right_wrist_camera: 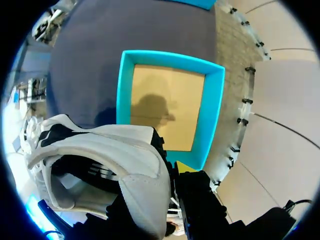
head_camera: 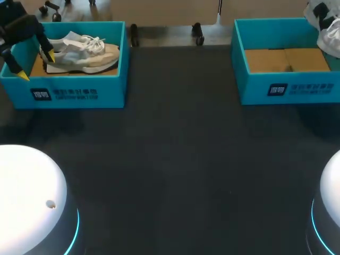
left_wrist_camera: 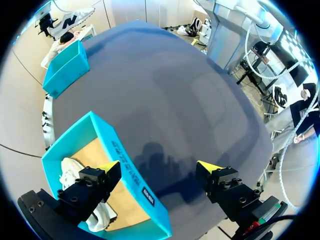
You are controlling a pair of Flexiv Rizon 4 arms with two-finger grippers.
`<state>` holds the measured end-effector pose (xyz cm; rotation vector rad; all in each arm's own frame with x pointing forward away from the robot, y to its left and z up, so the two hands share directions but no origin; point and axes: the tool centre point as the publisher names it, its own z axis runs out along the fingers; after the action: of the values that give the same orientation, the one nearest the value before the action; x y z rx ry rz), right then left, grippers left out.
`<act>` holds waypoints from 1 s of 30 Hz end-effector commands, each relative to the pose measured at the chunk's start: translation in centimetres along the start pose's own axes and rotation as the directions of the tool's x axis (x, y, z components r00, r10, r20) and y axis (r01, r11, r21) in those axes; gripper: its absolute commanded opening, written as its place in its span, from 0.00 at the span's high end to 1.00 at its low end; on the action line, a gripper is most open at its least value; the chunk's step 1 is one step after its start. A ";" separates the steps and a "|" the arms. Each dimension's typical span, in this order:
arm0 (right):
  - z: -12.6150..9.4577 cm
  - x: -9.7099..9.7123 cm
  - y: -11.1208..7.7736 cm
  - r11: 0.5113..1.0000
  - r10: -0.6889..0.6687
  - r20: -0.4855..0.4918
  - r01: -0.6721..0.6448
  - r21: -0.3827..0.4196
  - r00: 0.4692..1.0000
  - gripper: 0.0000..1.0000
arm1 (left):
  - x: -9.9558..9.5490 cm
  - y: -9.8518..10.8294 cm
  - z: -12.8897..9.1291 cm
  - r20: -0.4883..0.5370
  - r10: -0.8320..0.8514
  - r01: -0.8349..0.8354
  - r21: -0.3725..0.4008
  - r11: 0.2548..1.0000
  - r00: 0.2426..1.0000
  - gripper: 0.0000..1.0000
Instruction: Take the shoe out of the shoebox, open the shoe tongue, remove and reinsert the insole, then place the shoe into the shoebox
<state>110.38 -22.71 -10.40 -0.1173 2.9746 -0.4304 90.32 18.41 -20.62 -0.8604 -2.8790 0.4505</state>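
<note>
Because the white shoe (right_wrist_camera: 100, 155) is probably going to handle light and soft-walled, the right hand (right_wrist_camera: 170, 172) is pinching it by the rim of its opening above the right shoebox (right_wrist_camera: 210, 100), which is showing only its cardboard floor at the tabletop's (head_camera: 175, 149) far right corner. At the far left corner, a beige shoe (head_camera: 79, 53) is lying in the left shoebox (head_camera: 79, 87), the left hand (left_wrist_camera: 159, 172) hovering wide open astride its wall.

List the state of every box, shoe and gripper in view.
left shoebox: lid off, shoe inside.
beige shoe: laced, resting in the left shoebox.
right shoebox: lid off, bare cardboard floor showing.
white shoe: held aloft near the right shoebox.
left gripper: open, straddling the left shoebox's wall.
right gripper: shut on the white shoe.
</note>
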 end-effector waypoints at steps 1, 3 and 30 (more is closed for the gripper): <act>2.8 -2.2 -2.4 0.999 0.008 -0.015 -0.008 -0.052 1.000 1.00 | 0.0 0.0 -0.1 -0.002 0.001 -0.001 -0.002 1.000 1.000 0.00; 3.8 -2.9 -3.2 0.999 0.011 -0.023 -0.012 -0.052 1.000 1.00 | 0.0 0.0 -0.1 -0.002 0.001 -0.001 -0.002 1.000 1.000 0.00; 9.1 1.1 -6.2 0.771 0.602 -0.311 -0.637 -0.014 0.736 1.00 | 0.0 0.0 -0.1 -0.002 0.001 -0.001 -0.002 1.000 1.000 0.00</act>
<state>110.48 -31.22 -17.67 0.6430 3.0707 -0.2276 90.33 18.40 -20.63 -0.8606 -2.8789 0.4507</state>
